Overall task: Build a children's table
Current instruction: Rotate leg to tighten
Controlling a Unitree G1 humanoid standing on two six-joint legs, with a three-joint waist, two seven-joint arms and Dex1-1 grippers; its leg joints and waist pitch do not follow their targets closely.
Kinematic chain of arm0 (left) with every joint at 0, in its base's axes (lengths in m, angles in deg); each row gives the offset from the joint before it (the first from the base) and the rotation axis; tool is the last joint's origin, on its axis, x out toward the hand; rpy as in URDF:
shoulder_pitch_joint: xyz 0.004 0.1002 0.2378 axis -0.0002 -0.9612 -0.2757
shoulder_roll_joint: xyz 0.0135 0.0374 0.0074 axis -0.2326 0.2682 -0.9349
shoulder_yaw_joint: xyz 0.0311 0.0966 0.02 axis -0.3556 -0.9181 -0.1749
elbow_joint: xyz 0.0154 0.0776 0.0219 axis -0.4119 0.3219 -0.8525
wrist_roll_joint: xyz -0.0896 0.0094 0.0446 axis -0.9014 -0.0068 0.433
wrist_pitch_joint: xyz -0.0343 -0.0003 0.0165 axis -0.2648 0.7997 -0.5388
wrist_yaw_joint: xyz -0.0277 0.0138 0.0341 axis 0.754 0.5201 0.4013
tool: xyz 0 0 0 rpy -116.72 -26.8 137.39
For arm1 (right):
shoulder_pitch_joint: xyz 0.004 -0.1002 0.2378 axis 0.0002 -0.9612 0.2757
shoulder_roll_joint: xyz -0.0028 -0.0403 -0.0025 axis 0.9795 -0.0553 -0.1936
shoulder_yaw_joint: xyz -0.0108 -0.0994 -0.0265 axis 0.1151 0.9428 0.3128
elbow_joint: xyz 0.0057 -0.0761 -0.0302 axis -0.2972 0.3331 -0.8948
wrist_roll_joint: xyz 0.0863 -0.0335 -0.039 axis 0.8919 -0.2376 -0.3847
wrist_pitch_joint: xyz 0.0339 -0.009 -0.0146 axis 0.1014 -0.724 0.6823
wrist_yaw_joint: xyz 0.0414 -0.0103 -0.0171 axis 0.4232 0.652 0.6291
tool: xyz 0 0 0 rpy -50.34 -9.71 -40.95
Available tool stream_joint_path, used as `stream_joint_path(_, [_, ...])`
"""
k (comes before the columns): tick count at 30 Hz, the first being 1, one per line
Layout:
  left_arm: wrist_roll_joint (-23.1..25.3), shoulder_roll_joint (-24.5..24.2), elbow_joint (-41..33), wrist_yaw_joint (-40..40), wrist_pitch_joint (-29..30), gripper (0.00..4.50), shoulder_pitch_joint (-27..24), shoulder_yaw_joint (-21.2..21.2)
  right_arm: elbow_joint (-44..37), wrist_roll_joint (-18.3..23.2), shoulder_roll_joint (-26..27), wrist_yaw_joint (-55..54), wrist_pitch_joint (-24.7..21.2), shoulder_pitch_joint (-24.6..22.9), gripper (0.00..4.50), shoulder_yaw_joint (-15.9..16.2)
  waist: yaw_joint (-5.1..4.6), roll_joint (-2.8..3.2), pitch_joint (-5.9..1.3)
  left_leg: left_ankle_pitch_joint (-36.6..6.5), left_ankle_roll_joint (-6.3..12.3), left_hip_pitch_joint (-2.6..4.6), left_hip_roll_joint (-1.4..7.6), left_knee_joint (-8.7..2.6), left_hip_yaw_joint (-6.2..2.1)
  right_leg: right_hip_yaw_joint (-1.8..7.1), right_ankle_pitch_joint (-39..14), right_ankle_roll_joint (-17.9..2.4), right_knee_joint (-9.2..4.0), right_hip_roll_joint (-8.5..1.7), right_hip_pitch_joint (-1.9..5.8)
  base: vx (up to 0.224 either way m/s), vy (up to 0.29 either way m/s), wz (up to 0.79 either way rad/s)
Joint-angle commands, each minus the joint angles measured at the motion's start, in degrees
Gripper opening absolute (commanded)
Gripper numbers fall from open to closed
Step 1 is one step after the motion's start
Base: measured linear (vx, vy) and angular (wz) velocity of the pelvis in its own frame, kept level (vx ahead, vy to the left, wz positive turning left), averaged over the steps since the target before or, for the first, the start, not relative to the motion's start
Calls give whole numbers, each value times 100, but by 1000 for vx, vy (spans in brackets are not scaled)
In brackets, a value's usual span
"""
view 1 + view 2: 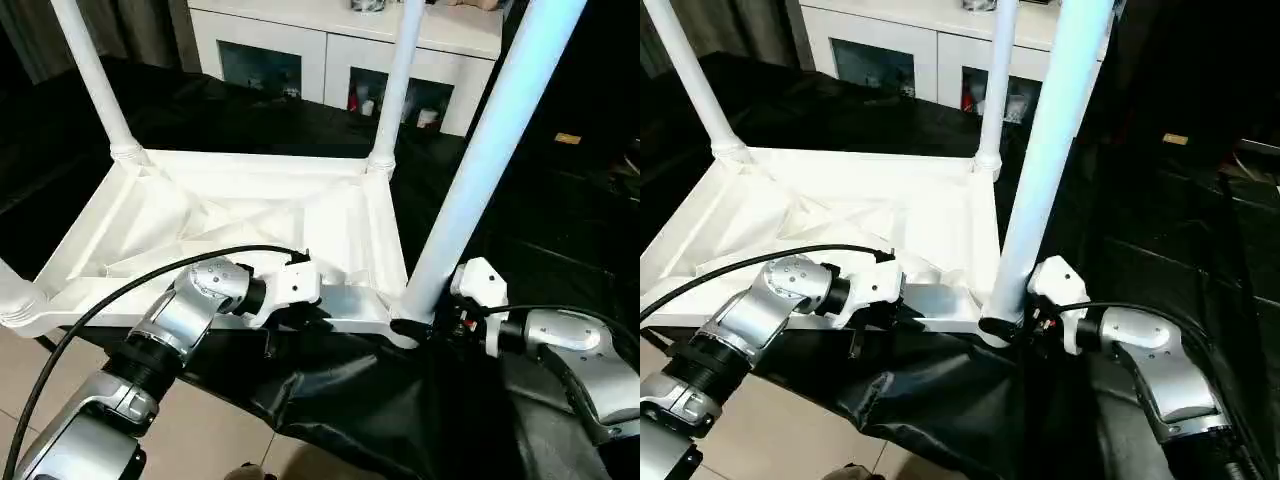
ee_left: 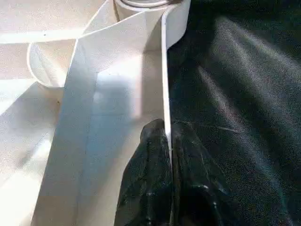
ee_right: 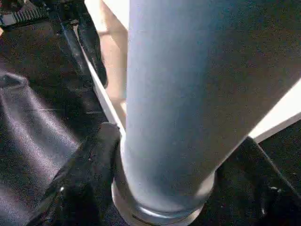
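Right at the fingertips: the right gripper (image 3: 162,188) is standing wide, its two black fingers (image 3: 82,183) bracketing the base of the near leg (image 1: 470,170) where it is seating in the corner socket. Whether they are pressing or merely flanking it is hard to call. The left gripper (image 2: 168,141) is pinched nearly shut on the thin near rim (image 2: 165,89) of the tabletop (image 1: 250,225), steadying it.

The table is lying upside down at centre frame on black sheeting (image 1: 330,400), ribbed underside up. The near leg's long axis is running steeply up toward the upper right, so the right arm is the one placed to work it. Two far legs (image 1: 95,75) are standing at the back corners, another at the left edge. Behind, a white cabinet (image 1: 330,50) is sitting well apart. The left arm's cable (image 1: 120,295) is looping over the tabletop, nothing else crowding the socket.
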Motion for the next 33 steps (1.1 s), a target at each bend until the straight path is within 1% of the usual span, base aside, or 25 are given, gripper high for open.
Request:
stream_joint_path(1, [6,27,9,4,-144,0,100,3,98,-17,14,-28,8,34,276,-1,8,-72,-374,-486,562,113,514,-388,-183,292,-103,-1551,-327,-594,307,0,0,0])
stream_joint_path(6, [46,36,90,-106,-142,0,94,25,230,-43,186,-287,-77,9,268,-43,5,-63,-369,-545,520,111,514,-389,-186,291,-252,-1536,-341,-599,305,0,0,0])
stream_joint_path(8, [97,169,211,-497,29,0,80,120,608,-239,583,-1108,-244,22,266,-150,-20,-49,-347,-666,443,115,512,-407,-185,291,-461,-1524,-368,-589,278,0,0,0])
stream_joint_path(9, [118,213,242,-619,88,0,82,142,673,-281,651,-1258,-260,27,266,-170,-49,-61,-322,-854,317,105,500,-433,-197,282,-793,-1470,-411,-594,281,0,0,0])
stream_joint_path(10, [134,305,310,-829,188,0,101,195,765,-334,775,-1504,-298,46,265,-204,-69,-63,-306,-1096,167,133,498,-459,-205,279,-1246,-1375,-448,-595,288,0,0,0])
stream_joint_path(11, [136,433,401,-1091,312,0,129,269,899,-363,973,-1860,-369,91,264,-283,-97,-56,-268,-1444,31,182,504,-486,-206,288,-1777,-1274,-515,-593,247,0,0,0])
stream_joint_path(12, [131,571,488,-1335,403,0,162,335,1051,-403,1192,-2297,-447,156,264,-387,-109,-46,-246,-1646,-43,213,505,-500,-220,288,-2078,-1220,-549,-599,226,0,0,0])
stream_joint_path(13, [123,690,555,-1531,477,0,192,387,1168,-425,1373,-2651,-503,212,264,-477,-154,-56,-239,-1924,-178,231,496,-520,-255,281,-2546,-1085,-581,-615,226,0,0,0])
stream_joint_path(14, [115,880,656,-1814,589,0,246,450,1357,-447,1665,-3200,-593,309,264,-621,-182,-86,-252,-1950,-227,223,491,-529,-270,279,-2602,-1037,-578,-608,238,0,0,0])
stream_joint_path(15, [151,1022,746,-2055,635,0,303,469,1499,-501,1862,-3612,-630,389,264,-700,-216,-70,-260,-2017,-294,236,490,-543,-285,284,-2616,-997,-591,-607,207,0,0,0])
stream_joint_path(16, [154,1031,752,-2072,640,0,307,471,1508,-503,1873,-3636,-631,394,264,-705,-237,-79,-260,-2036,-329,235,477,-545,-292,288,-2645,-937,-603,-609,207,0,0,0])
stream_joint_path(17, [191,1164,845,-2323,719,0,369,496,1643,-532,2050,-4000,-640,469,264,-786,-236,-73,-265,-1983,-297,229,475,-546,-281,305,-2573,-901,-610,-617,209,0,0,0])
stream_joint_path(18, [279,1552,1143,-3078,867,0,563,608,2019,-591,2518,-4984,-569,692,264,-1021,-235,-75,-262,-1966,-272,228,471,-544,-280,306,-2558,-883,-617,-619,208,0,0,0])
stream_joint_path(19, [288,1725,1275,-3377,927,0,649,666,2184,-523,2734,-5309,-513,789,264,-1139,-257,-60,-262,-2004,-316,260,458,-536,-266,317,-2593,-897,-621,-602,151,0,0,0])
stream_joint_path(21, [339,1895,1437,-3621,904,0,748,668,2363,-499,2932,-5569,-441,910,264,-1166,-231,-78,-271,-1974,-280,267,441,-525,-268,311,-2642,-872,-652,-621,174,0,0,0])
stream_joint_path(22, [383,1939,1493,-3689,870,0,782,640,2418,-522,2986,-5627,-399,955,264,-1141,-230,-78,-259,-1954,-222,264,446,-529,-252,320,-2563,-856,-656,-614,158,0,0,0])
stream_joint_path(23, [491,2030,1624,-3782,743,0,863,567,2513,-573,3080,-5531,-277,1090,264,-1028,-226,-81,-273,-1947,-191,263,440,-531,-249,314,-2493,-842,-656,-607,167,0,0,0])
stream_joint_path(24, [533,2031,1641,-3780,692,0,884,527,2454,-483,3131,-5428,-191,1104,320,-1087,-211,-68,-276,-1940,-170,256,438,-533,-251,313,-2434,-839,-647,-610,179,0,0,0])
stream_joint_path(25, [550,2026,1643,-3769,670,0,892,512,2401,-406,3164,-5357,-143,1103,320,-1150,-205,-92,-284,-1837,-100,220,436,-546,-247,311,-2297,-813,-636,-613,212,0,0,0])
stream_joint_path(27, [600,1960,1614,-3670,621,0,881,466,2267,-366,3147,-5242,-71,1078,336,-1182,-188,-83,-293,-1685,9,205,448,-554,-235,315,-2035,-858,-609,-625,224,0,0,0])
stream_joint_path(28, [621,1931,1612,-3636,612,0,875,453,2225,-375,3122,-5198,-25,1070,342,-1160,-190,-85,-299,-1632,55,178,454,-558,-237,307,-1933,-896,-593,-636,244,0,0,0])
stream_joint_path(29, [647,1892,1645,-3595,579,0,879,433,2172,-440,3090,-5188,56,1066,368,-1148,-199,-85,-315,-1447,78,133,459,-561,-243,302,-1731,-926,-566,-641,284,0,0,0])
stream_joint_path(31, [687,1821,1695,-3548,482,0,881,415,2055,-504,3014,-5178,173,1048,376,-1136,-199,-74,-341,-1264,140,157,458,-538,-216,298,-1332,-1040,-535,-616,268,0,0,0])
stream_joint_path(32, [698,1783,1707,-3527,444,0,878,418,1978,-503,2957,-5136,212,1030,381,-1122,-202,-85,-354,-1136,208,153,456,-515,-200,302,-1078,-1121,-504,-615,273,0,0,0])
stream_joint_path(33, [708,1729,1716,-3481,421,0,870,435,1841,-486,2857,-5011,241,990,387,-1098,-193,-71,-353,-1075,247,148,452,-509,-193,300,-983,-1166,-497,-617,278,0,0,0])
